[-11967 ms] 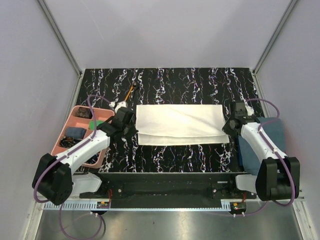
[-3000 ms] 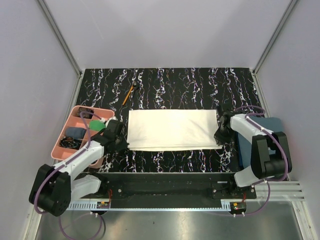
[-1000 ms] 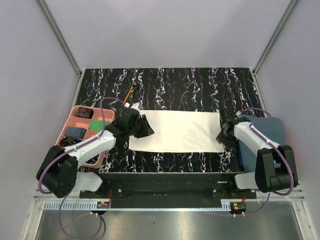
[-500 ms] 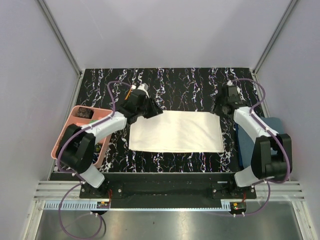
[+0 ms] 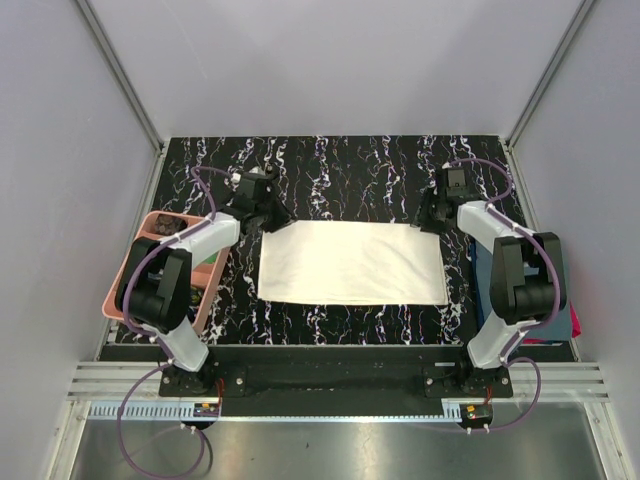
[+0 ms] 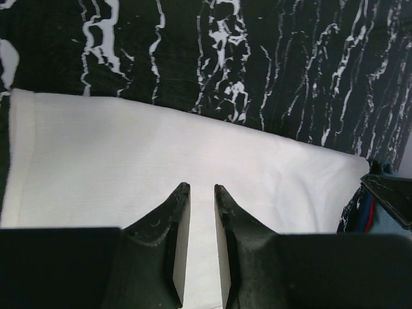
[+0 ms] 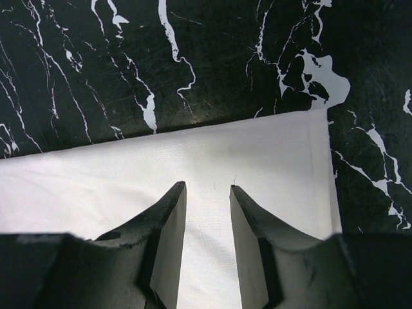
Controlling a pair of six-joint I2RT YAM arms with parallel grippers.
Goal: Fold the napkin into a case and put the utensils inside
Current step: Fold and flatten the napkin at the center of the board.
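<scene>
The cream napkin [image 5: 350, 262] lies flat on the black marbled table as a wide folded rectangle, the case [image 6: 129, 148]. My left gripper [image 5: 272, 212] hovers at its far-left corner. In the left wrist view, that gripper [image 6: 200, 188] has its jaws a narrow gap apart with only cloth showing below. My right gripper [image 5: 432, 218] is at the far-right corner. In the right wrist view, it [image 7: 207, 187] stands open over the napkin [image 7: 244, 154] and holds nothing. The utensils do not show; the left arm covers the spot behind the napkin's far-left corner.
A pink compartment tray [image 5: 118, 285] with small items sits at the left table edge. A dark blue-grey towel [image 5: 482, 295] lies at the right, partly under the right arm. White walls close in the table on three sides.
Both grippers have moved from the napkin's near end corners to its far corners. The napkin has stayed flat but shifted a little toward the near side and left.
</scene>
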